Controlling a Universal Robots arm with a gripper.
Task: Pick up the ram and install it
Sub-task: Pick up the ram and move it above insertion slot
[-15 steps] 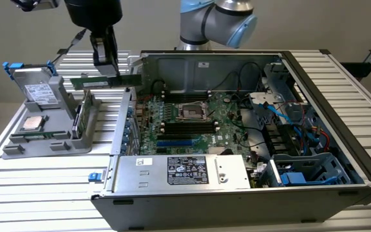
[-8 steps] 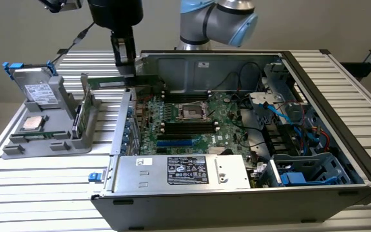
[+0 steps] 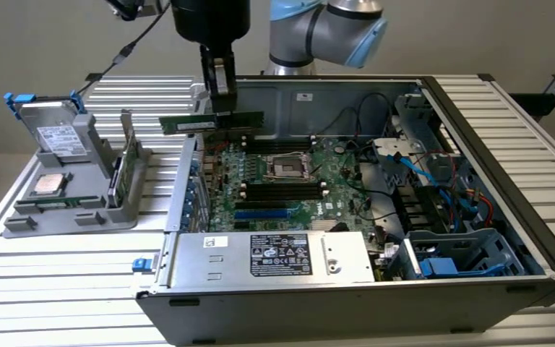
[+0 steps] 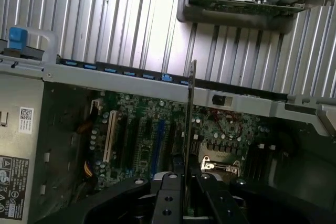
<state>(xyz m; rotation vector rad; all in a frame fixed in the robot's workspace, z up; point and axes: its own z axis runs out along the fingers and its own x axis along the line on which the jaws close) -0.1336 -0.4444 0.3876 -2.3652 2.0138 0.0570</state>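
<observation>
The ram (image 3: 210, 123) is a slim green stick, held level above the far-left corner of the open computer case (image 3: 509, 217). My gripper (image 3: 225, 110) hangs straight down from above and is shut on the stick's right part. In the wrist view the ram (image 4: 190, 108) appears edge-on, rising from between my fingers (image 4: 169, 182), over the green motherboard (image 4: 142, 140). Black memory slots (image 3: 277, 144) lie on the motherboard (image 3: 297, 181) just below and to the exterior view's right of the stick, beside the processor socket (image 3: 287, 168).
A grey parts holder (image 3: 75, 195) stands on the slatted table at the exterior view's left, with a drive (image 3: 61, 137) and a silver processor chip (image 3: 48, 184). The power supply (image 3: 272, 256), cables (image 3: 432, 173) and the drive cage (image 3: 451, 256) crowd the case.
</observation>
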